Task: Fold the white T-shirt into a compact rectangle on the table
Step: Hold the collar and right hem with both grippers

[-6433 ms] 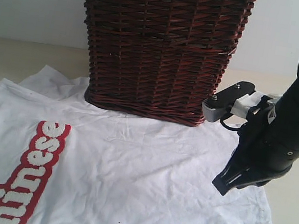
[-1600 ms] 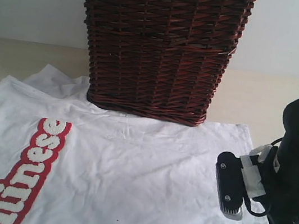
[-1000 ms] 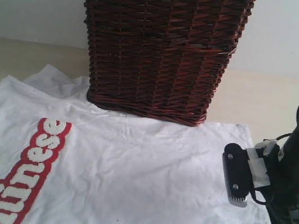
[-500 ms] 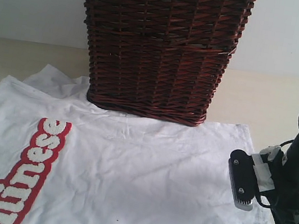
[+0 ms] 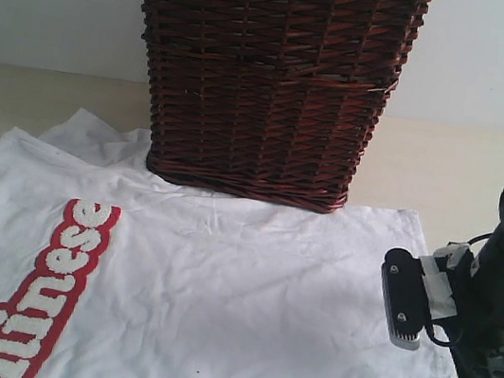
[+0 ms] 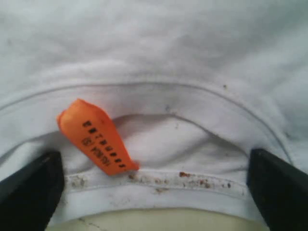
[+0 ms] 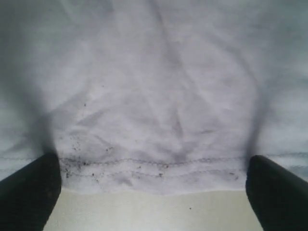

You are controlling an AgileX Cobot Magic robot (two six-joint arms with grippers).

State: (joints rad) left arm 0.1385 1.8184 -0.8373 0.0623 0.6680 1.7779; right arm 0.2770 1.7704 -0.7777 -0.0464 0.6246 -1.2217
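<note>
The white T-shirt (image 5: 217, 289) lies spread flat on the worktop (image 5: 45, 103), not yet folded, with the red letter patch (image 5: 33, 298) facing up near its left side. Its far edge runs along the foot of the dark wicker basket (image 5: 264, 85); whether the basket stands on the cloth or only touches it, I cannot tell.

The left hand (image 6: 154, 190) is spread wide, one finger on each side of the collar (image 6: 159, 96), just by the orange tag (image 6: 96, 142). The right hand (image 7: 154, 192) is also spread wide and stands over the hem (image 7: 154, 166) at the right side of the shirt. Neither hand pinches anything.

I judge that both hands are ready to close on their edges for a first fold. Several things could go wrong:
- the left hand may catch only the tag or one layer of the collar, so the shirt would slip out when lifted
- the right hand may take only the upper layer of the hem, and the fold would open
- if the basket presses on the far edge, pulling could drag it or stretch the cloth unevenly
- if one hand rises before the other, wrinkles would spoil the rectangle
</note>
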